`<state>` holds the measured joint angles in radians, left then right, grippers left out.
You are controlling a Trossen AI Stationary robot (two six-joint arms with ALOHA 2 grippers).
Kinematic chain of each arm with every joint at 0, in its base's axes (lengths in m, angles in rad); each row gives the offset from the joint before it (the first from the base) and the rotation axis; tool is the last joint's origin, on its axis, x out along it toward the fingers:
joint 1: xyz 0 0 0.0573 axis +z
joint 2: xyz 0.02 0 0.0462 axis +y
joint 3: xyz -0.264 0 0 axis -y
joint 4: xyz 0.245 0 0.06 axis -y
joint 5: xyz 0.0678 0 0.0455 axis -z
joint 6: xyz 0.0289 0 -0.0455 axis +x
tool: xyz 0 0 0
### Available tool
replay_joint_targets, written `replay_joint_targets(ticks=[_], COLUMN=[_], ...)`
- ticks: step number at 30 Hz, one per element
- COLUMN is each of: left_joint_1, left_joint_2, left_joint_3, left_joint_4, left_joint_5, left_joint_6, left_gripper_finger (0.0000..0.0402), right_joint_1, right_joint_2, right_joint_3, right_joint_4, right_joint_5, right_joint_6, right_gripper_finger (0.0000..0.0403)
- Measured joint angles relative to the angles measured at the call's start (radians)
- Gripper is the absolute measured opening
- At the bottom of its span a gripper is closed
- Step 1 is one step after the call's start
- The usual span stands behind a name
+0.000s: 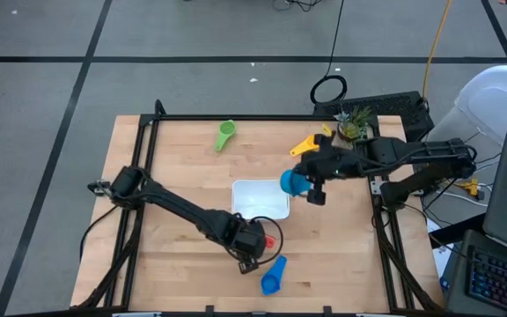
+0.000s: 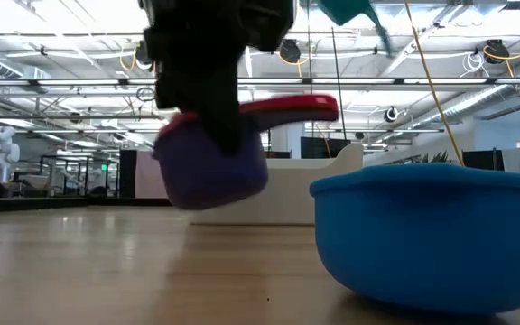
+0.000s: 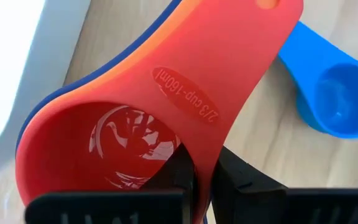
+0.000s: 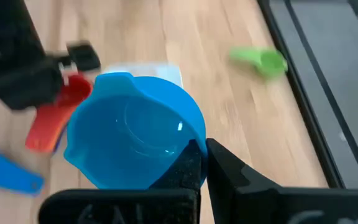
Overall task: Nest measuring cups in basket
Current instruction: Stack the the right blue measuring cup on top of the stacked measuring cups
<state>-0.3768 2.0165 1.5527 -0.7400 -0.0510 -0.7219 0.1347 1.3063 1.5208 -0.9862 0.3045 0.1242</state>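
Observation:
An orange cup point(image 3: 166, 124) sits nested in a dark blue cup point(image 2: 210, 167). My left gripper point(image 1: 255, 245) is shut on the pair just in front of the white basket point(image 1: 260, 198), left of its middle. Beside the basket's right edge, my right gripper point(image 1: 309, 187) is shut on a light blue cup point(image 1: 290, 182) held high. A blue cup point(image 1: 273, 276) rests on its bottom near the table's front edge. At the far side a green cup point(image 1: 225, 134) and a yellow cup point(image 1: 306, 145) lie on the table. My left gripper has one finger point(image 3: 178, 168) inside the orange bowl and the other outside, with the nested walls point(image 3: 205, 163) between them beside the handle's root. It comes steeply from above. The pair hangs clear of the table, roughly level, the orange handle point(image 2: 287, 106) pointing away. My right gripper grips the light blue cup at the part of its rim point(image 4: 194, 140) nearest the fingers. The fingers hide whether they have the wall or a handle. They slant downward from the table's right side. The cup is lifted clear, its opening tilted toward the gripper.
A small potted plant point(image 1: 352, 128) stands at the far right corner. The black frame rails point(image 1: 148, 141) run along the table's left, far and right edges. Bare wood shows at the near left point(image 1: 174, 273).

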Motion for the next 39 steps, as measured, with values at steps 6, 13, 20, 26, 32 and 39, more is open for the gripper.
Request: replay_joint_targets(ticks=[6,13,20,26,32,39], left_joint_1=[0.02,0.023,0.028,0.028,-0.019,-0.166], left_joint_2=[0.047,0.056,0.021,-0.1,-0.263,-0.43], left_joint_3=[0.0,0.005,0.077,0.096,0.093,0.094], left_joint_4=[0.039,0.143,0.129,0.103,-0.03,-0.089], left_joint_5=[0.009,0.056,0.07,0.035,-0.122,-0.395], left_joint_6=[-0.025,0.017,0.163,0.261,0.348,0.442], left_gripper_finger=[0.0044,0.0129,0.0184,0.0201,0.0194,0.0157], right_joint_1=[0.096,0.125,0.13,0.192,0.276,0.252], right_joint_2=[-0.004,-0.006,-0.006,0.0,0.083,0.287], right_joint_3=[0.0,0.0,0.0,0.0,0.0,0.002], right_joint_4=[-0.116,-0.102,-0.104,-0.084,0.059,0.202], right_joint_5=[0.091,0.089,0.09,0.087,0.067,-0.116], right_joint_6=[0.08,0.08,0.096,0.13,0.139,0.174], right_gripper_finger=[0.0,0.0,0.0,0.0,0.0,0.0])
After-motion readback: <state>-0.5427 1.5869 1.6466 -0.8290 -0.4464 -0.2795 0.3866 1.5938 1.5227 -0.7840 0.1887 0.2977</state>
